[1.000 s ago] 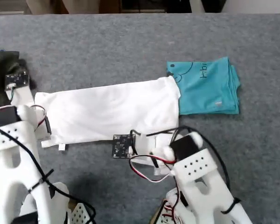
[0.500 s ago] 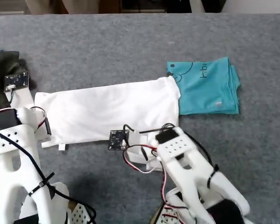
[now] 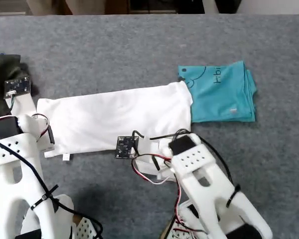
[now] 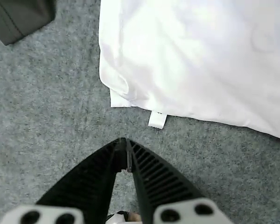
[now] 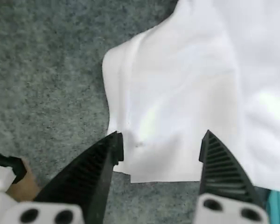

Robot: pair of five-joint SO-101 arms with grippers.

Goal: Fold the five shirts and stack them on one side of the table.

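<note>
White shirt lay spread lengthwise across middle of grey counter, one end touching folded teal shirt. Right tool hung over white shirt's near corner, jaws spread wide, gripping nothing. Left tool sat over bare counter near shirt's tag, jaws pressed together, empty. Dark garment lay at counter's left edge.

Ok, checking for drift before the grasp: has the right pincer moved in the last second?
Yes. In the high view the right pincer slid slightly away from the teal shirt and over the near edge of the white shirt.
</note>
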